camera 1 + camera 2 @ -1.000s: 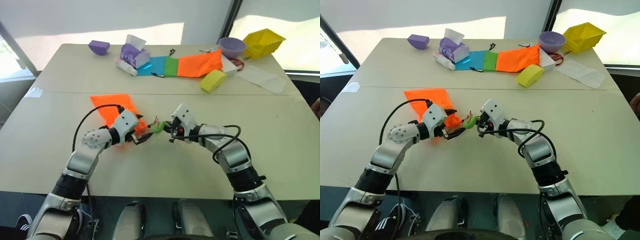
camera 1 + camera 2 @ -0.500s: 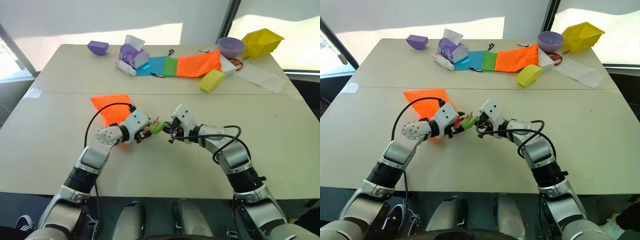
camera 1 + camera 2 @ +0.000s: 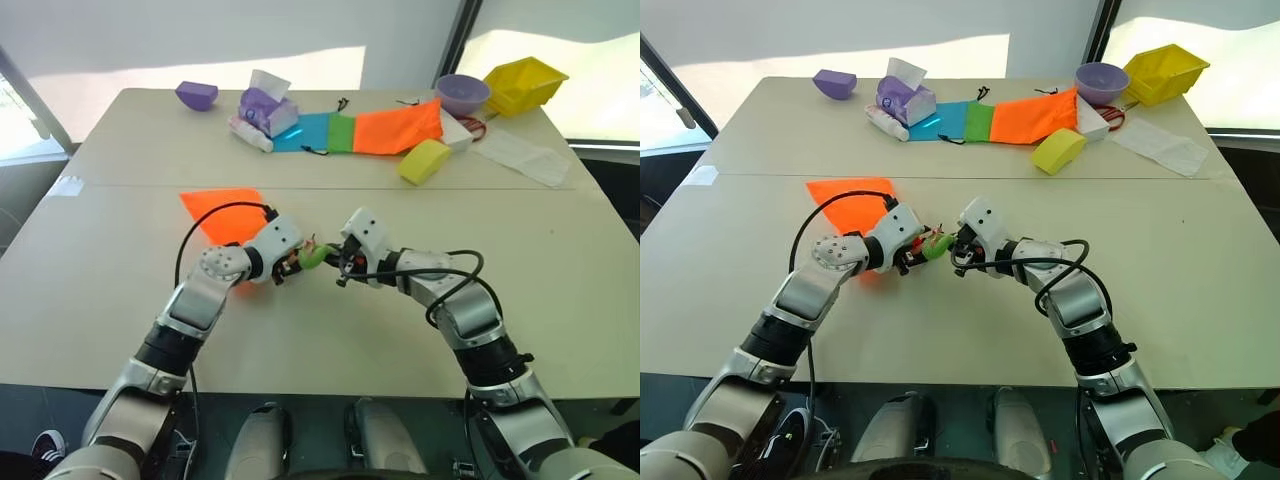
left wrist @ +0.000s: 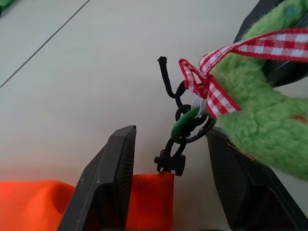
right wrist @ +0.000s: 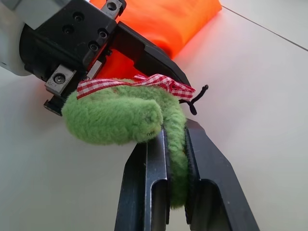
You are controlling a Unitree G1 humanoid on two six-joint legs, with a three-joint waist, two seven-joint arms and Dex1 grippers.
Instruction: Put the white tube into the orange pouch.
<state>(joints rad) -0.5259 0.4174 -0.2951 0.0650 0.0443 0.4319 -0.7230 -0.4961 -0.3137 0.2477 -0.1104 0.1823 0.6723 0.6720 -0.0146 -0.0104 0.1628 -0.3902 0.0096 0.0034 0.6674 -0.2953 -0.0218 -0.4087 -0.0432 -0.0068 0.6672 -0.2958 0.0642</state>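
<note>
The orange pouch point(image 3: 222, 212) lies flat on the table, left of centre. Its dark cord ends in a small green ring point(image 4: 182, 126), which is tied to a fuzzy green charm point(image 3: 313, 256) with a red checked ribbon. My right gripper point(image 5: 175, 132) is shut on that charm and holds it just above the table. My left gripper point(image 4: 171, 134) is open; its fingers straddle the pouch's cord corner point(image 4: 154, 202), with a gap on one side. The two grippers almost meet. The white tube is in view.
At the back lie another orange pouch point(image 3: 400, 127), a blue one point(image 3: 305, 131) and a green one point(image 3: 343, 132). Also there are a purple tissue box point(image 3: 268, 108), a long whitish tube-like item point(image 3: 250, 134), a yellow sponge point(image 3: 426, 160), a purple bowl point(image 3: 464, 94) and a yellow bin point(image 3: 527, 83).
My left gripper has slid right along the pouch to its cord corner, and its fingers have narrowed. The right gripper has kept still with the green charm.
</note>
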